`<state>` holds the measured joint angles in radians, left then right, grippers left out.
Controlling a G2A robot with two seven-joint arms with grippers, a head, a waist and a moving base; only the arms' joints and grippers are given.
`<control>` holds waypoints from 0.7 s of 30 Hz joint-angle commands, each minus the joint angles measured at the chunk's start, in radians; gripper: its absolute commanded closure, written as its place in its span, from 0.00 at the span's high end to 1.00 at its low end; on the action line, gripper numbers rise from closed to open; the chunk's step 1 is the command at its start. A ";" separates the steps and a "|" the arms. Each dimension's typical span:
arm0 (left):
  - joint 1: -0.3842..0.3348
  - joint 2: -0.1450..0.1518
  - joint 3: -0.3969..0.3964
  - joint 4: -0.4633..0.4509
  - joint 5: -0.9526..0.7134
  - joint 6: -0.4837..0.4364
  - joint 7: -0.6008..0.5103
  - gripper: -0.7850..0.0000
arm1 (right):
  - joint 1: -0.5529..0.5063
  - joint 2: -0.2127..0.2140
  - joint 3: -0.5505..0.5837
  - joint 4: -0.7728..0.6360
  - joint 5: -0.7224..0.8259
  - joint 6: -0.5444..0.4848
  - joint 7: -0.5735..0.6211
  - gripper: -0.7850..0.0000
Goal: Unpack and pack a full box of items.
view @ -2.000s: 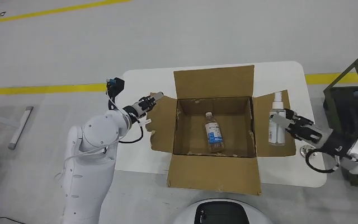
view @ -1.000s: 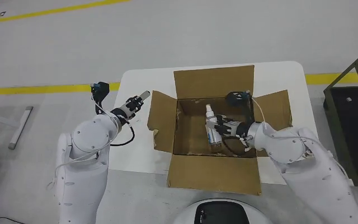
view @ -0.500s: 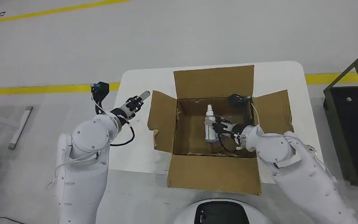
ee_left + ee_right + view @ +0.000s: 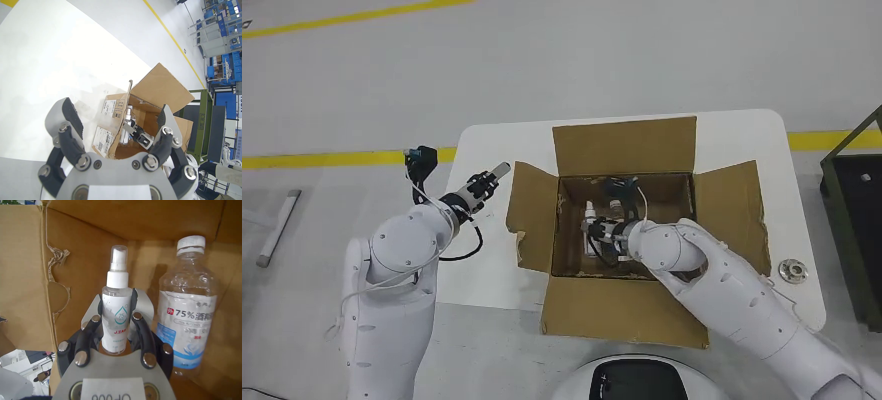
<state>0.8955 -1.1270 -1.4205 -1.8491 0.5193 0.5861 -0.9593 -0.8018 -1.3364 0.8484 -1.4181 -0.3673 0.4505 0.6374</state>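
You had the cardboard box (image 4: 624,146) at the middle of the white table (image 4: 492,280), its four flaps folded outward; your right gripper (image 4: 116,298) was down inside it, toward the 9 o'clock wall in the top view; its fingers (image 4: 143,308) were pinching the spray bottle (image 4: 115,315) by the labelled body, one on each side, with the white nozzle and clear cap reaching out past the tips. Whether the bottle's base rested on the box floor, you could not tell. Just beside it inside the box lay a larger clear bottle (image 4: 187,306) with a white cap and a white and blue label, its cap pointing the same way as the spray nozzle; whether the two touched was not clear.

Your left gripper (image 4: 497,171) hung over the table at about 10 o'clock of the box, near the 9 o'clock flap but apart from it; its jaws were spread wide with nothing between them; from its wrist view it faced the box's labelled side wall and the opening above it.

On the table at about 4 o'clock of the box, past the 3 o'clock flap, sat a small round metal piece (image 4: 789,269); a green rack (image 4: 854,170) stood off the table at 3 o'clock; a yellow line (image 4: 332,157) ran across the floor at 9 o'clock.
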 commanded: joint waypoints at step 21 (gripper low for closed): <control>0.000 0.000 0.000 0.000 0.000 0.000 0.000 1.00 | -0.209 0.080 0.283 -0.241 -0.131 -0.016 0.128 0.04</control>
<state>0.8955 -1.1270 -1.4205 -1.8491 0.5193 0.5861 -0.9593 -1.0001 -1.2601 1.1150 -1.6515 -0.4936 0.4366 0.7548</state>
